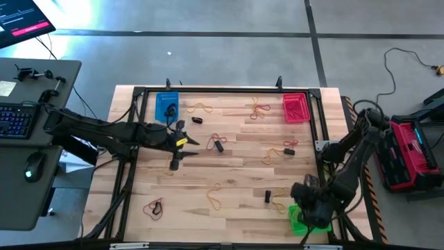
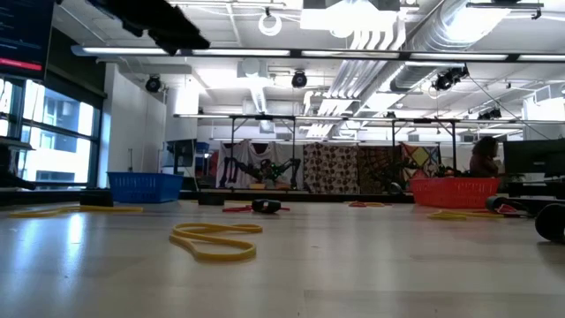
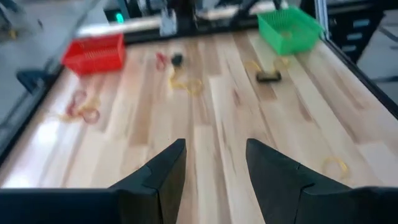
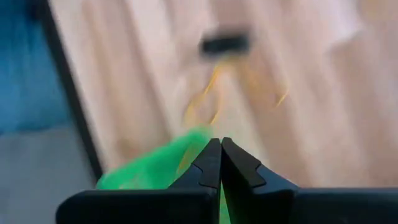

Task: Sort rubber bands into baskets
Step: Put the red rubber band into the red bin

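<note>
Thin rubber bands (image 1: 216, 200) lay limp, light, flat on counter (image 1: 236, 173); pinch a raised strand. Left hand (image 3: 211, 165) gaped empty; right hand (image 4: 221, 163) was closed, empty, over green basket (image 1: 298, 221).

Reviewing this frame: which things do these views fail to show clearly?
- Green basket, high view: the right arm covers most of it, so its contents are hidden.
- Right gripper, right wrist view: fingers shut, but the blur hides whether a band is pinched.
- Blue basket and red basket, low view: their walls hide the contents.
- Rubber bands, right wrist view: blurred.
</note>
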Robot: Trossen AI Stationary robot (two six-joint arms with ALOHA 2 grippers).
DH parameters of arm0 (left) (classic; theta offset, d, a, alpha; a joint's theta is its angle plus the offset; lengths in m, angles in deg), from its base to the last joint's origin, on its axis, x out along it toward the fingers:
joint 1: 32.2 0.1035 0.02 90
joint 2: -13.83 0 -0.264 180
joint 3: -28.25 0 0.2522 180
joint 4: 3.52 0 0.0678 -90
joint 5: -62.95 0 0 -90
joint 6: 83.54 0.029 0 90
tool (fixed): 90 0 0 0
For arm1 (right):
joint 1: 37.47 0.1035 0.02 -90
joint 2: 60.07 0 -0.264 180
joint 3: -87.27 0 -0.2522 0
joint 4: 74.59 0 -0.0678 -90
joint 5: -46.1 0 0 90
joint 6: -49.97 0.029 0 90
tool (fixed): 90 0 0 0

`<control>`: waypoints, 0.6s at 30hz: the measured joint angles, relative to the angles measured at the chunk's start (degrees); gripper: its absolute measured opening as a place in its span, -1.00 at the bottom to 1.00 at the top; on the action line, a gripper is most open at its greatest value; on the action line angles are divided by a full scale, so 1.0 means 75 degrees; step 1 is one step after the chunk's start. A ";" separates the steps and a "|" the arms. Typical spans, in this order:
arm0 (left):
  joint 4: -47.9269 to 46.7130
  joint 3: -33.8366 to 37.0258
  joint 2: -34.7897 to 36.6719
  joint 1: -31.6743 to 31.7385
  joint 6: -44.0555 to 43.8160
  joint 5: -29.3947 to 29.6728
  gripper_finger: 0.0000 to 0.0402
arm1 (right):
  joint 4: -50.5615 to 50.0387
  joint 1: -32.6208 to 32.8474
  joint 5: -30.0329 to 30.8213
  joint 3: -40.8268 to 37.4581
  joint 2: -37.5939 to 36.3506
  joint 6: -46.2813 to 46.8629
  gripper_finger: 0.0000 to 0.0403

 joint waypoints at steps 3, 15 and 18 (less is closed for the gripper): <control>-0.0404 0.0000 -0.0032 -0.0035 -0.0480 0.0012 -0.21 | -0.0401 -0.0306 0.1036 0.0000 -0.0213 -0.0282 -1.00; -0.0665 0.0000 -0.0932 -0.0034 -0.0787 0.0214 -0.85 | 0.2769 -0.3084 0.1384 -0.1531 -0.0528 -0.4457 -1.00; -0.0671 0.0000 -0.1096 -0.0032 -0.0759 0.0433 -0.98 | 0.4224 -0.3893 0.0968 -0.2116 -0.0566 -0.5480 -1.00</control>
